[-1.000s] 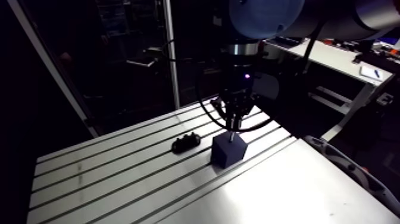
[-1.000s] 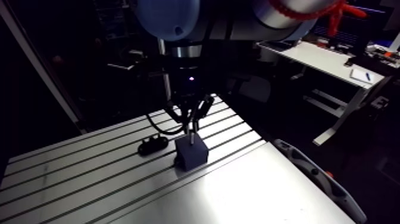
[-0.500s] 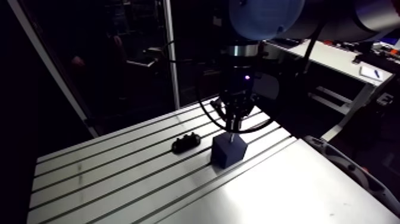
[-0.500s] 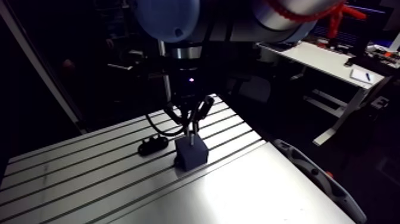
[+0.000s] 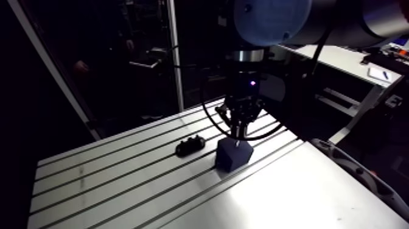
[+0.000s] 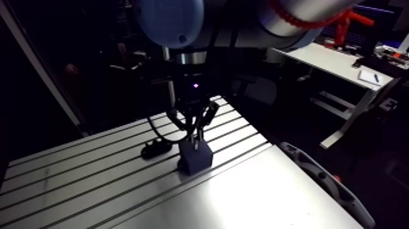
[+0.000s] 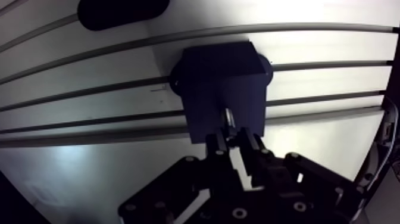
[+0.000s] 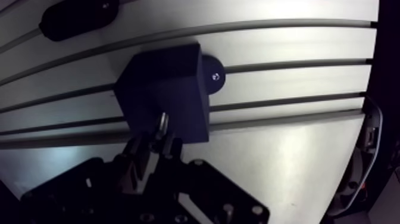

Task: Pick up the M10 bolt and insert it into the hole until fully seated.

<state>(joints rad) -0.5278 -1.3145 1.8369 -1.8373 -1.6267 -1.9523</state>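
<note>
Wrist view, jaws clamping bolt (image 7: 228,117), over block (image 7: 220,74)

Matt block (image 7: 220,77) (bolt (image 7: 228,117) shiny metal)

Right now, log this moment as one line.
phase: insertion | claw: shut on M10 bolt | bolt: tip at top of dark blue block, shank visible, not seated | nearby: black part on table, apart from block
</note>
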